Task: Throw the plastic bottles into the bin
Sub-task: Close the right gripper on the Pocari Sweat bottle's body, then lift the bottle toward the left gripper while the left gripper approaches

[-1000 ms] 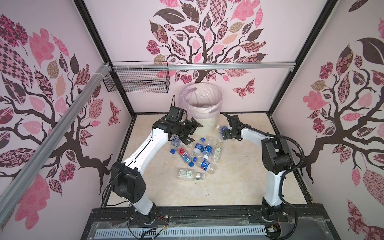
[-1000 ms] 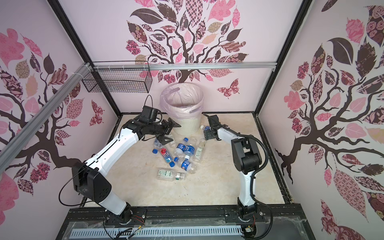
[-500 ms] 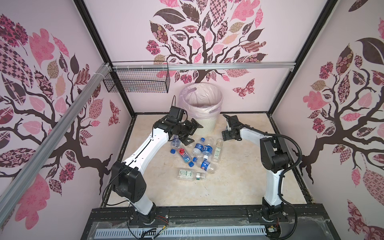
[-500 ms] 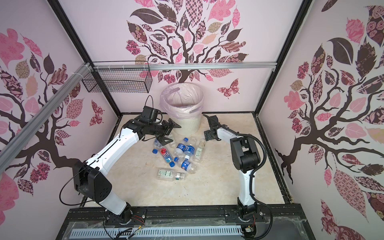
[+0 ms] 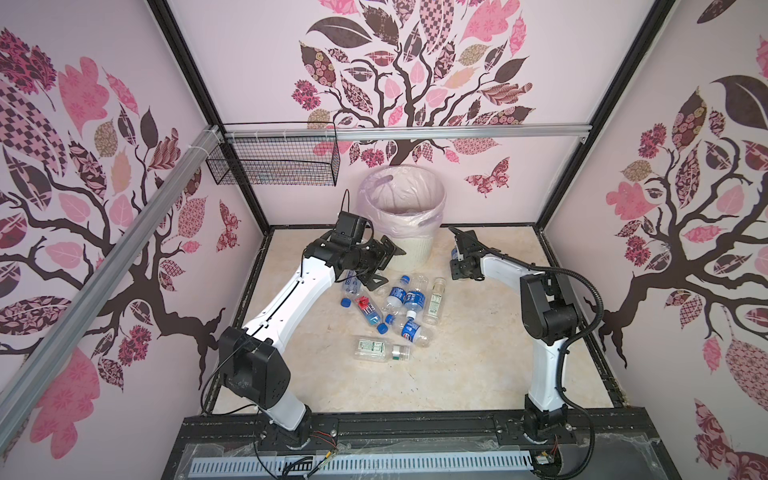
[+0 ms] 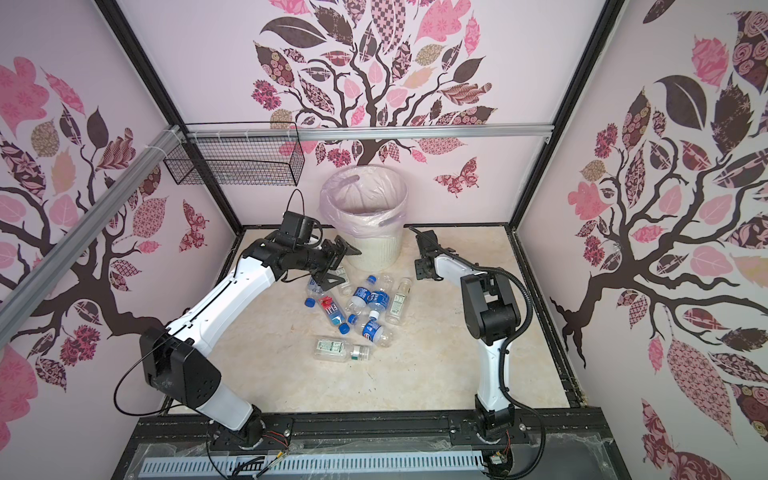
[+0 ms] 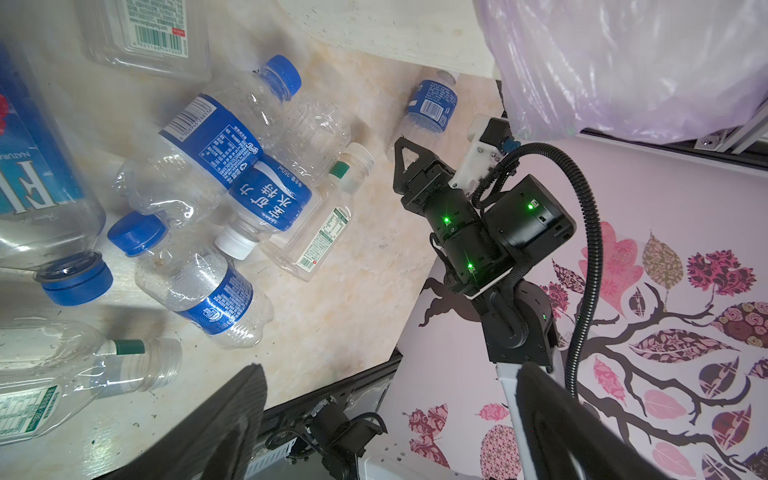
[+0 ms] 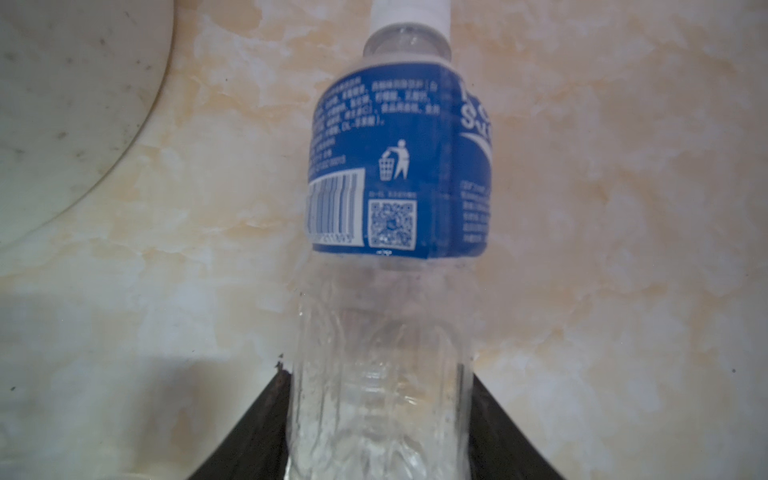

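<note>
Several clear plastic bottles (image 5: 399, 303) (image 6: 365, 303) with blue labels and caps lie in a heap on the floor in front of the bin (image 5: 415, 249) (image 6: 380, 249). Above the heap's far left side my left gripper (image 5: 384, 268) (image 6: 337, 266) (image 7: 390, 424) hovers open and empty. Right of the bin's foot, my right gripper (image 5: 456, 262) (image 6: 420, 266) (image 8: 378, 399) is closing on the clear lower body of a blue-labelled, white-capped bottle (image 8: 399, 166) (image 7: 432, 104) lying on the floor. Its cap points toward the back wall.
A black wire basket (image 5: 274, 162) hangs on the back wall left of the bin, under an aluminium rail (image 5: 457, 132). One white-labelled bottle (image 5: 380, 349) lies alone nearer the front. The pink bag (image 7: 623, 62) overhangs the bin's rim. Walls close in on three sides.
My right gripper has started closing on the blue-labelled bottle beside the bin. The left arm has barely moved.
</note>
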`<state>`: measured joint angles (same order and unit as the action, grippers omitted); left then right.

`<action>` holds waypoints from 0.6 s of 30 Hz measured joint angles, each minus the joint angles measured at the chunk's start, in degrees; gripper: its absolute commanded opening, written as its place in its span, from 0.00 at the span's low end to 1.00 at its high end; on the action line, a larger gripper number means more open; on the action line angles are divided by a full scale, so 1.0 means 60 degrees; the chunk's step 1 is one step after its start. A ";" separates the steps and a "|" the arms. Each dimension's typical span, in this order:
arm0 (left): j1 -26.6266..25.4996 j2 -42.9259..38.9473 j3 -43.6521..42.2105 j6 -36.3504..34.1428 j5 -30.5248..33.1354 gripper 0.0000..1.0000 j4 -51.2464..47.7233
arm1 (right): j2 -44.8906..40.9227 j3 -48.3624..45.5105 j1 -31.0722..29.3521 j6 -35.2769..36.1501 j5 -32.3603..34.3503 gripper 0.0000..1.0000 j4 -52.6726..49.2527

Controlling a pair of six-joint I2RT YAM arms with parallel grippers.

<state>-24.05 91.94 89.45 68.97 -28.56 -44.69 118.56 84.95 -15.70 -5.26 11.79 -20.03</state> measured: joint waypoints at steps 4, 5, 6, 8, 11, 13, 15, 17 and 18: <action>0.0000 -0.0029 -0.0011 0.0007 0.0000 0.97 0.0015 | -0.0004 0.0291 0.0007 -0.0426 -0.0117 0.51 -0.0736; 0.0000 -0.0033 -0.0018 0.0018 0.0004 0.97 0.0022 | -0.0022 0.0375 0.0007 -0.0557 -0.0193 0.51 -0.0943; 0.0000 -0.0040 -0.0036 0.0033 0.0004 0.97 0.0055 | -0.0033 0.0419 0.0007 -0.0652 -0.0255 0.50 -0.1075; 0.0000 -0.0062 -0.0066 0.0066 0.0018 0.97 0.0142 | -0.0084 0.0426 0.0007 -0.0871 -0.0368 0.48 -0.1290; -0.0004 -0.0135 -0.0127 0.0168 0.0033 0.97 0.0342 | -0.0273 0.0415 0.0007 -0.1140 -0.0590 0.48 -0.1643; -0.0018 -0.0219 -0.0197 0.0251 0.0040 0.97 0.0466 | -0.0499 0.0404 0.0007 -0.1348 -0.0769 0.48 -0.1989; -0.0055 -0.0306 -0.0291 0.0328 0.0066 0.97 0.0667 | -0.0787 0.0404 0.0007 -0.1494 -0.0976 0.48 -0.2291; -0.0113 -0.0375 -0.0339 0.0404 0.0109 0.97 0.0856 | -0.1231 0.0382 0.0007 -0.1723 -0.1242 0.48 -0.2572; -0.0135 -0.0393 -0.0339 0.0423 0.0131 0.97 0.0936 | -0.1468 0.0350 0.0007 -0.1832 -0.1377 0.48 -0.2674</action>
<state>-24.86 89.58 87.42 71.50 -27.77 -39.07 109.75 87.05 -15.66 -16.25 3.53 -36.07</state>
